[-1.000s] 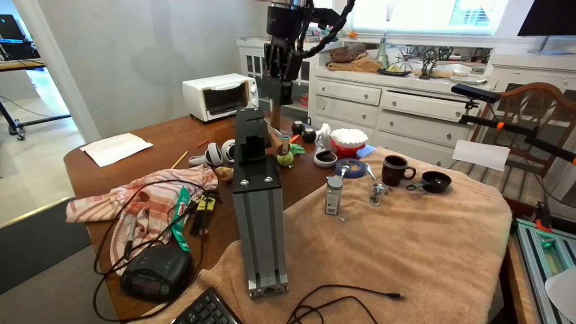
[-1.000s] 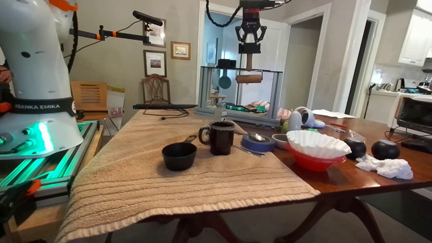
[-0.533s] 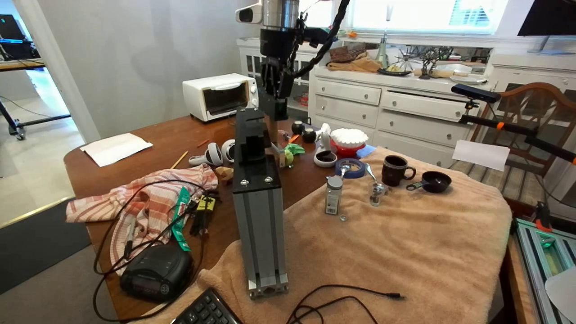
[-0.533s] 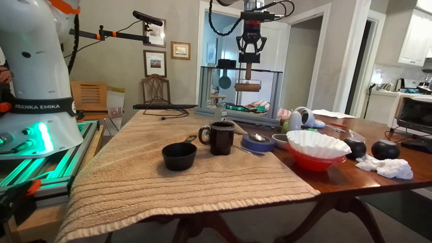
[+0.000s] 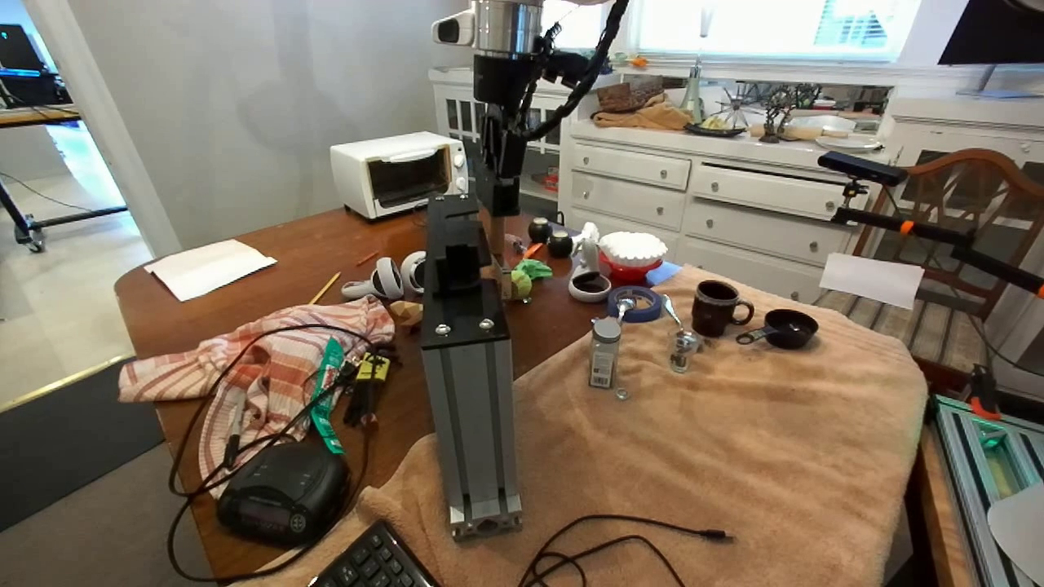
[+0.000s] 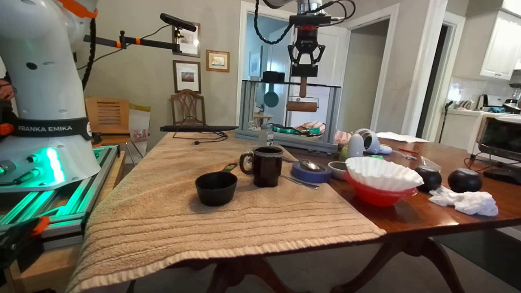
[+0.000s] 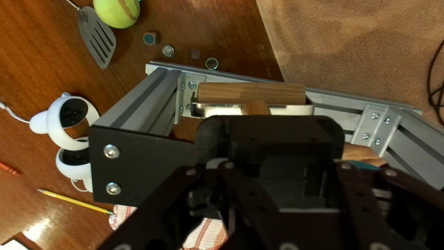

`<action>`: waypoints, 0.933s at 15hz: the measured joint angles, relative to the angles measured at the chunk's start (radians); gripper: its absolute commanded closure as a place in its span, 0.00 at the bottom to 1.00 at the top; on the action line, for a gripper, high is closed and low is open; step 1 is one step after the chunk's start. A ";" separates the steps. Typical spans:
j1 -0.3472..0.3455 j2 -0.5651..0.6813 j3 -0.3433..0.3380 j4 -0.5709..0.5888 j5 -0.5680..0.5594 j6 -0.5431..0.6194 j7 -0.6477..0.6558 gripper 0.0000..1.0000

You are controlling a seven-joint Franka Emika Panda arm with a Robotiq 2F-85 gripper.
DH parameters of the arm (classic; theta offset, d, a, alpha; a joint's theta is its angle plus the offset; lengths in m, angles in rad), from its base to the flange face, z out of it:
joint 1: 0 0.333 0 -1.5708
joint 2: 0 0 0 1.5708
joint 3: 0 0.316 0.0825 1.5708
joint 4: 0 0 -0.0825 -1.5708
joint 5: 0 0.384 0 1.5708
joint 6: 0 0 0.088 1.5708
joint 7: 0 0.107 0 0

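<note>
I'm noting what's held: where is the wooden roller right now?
In an exterior view, the wooden roller hangs by its handle from the end effector, right of center in the picture, with the round teal utensil to its left.

Working remotely, I identify the support surface as a wooden table [image 5: 306, 244], partly covered by a tan towel [image 5: 718, 456]. A metal frame [image 5: 471, 408] stands partly on wood, partly on the towel; the bare wood carries a toaster oven [image 5: 400, 175], a paper sheet [image 5: 210, 269], a striped cloth [image 5: 265, 346] and a red bowl [image 6: 376, 196]
</note>
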 measured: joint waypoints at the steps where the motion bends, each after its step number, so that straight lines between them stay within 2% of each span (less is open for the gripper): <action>1: 0.000 0.002 -0.001 0.010 -0.002 0.000 0.014 0.78; 14: 0.019 0.103 -0.001 0.177 -0.059 -0.032 0.078 0.78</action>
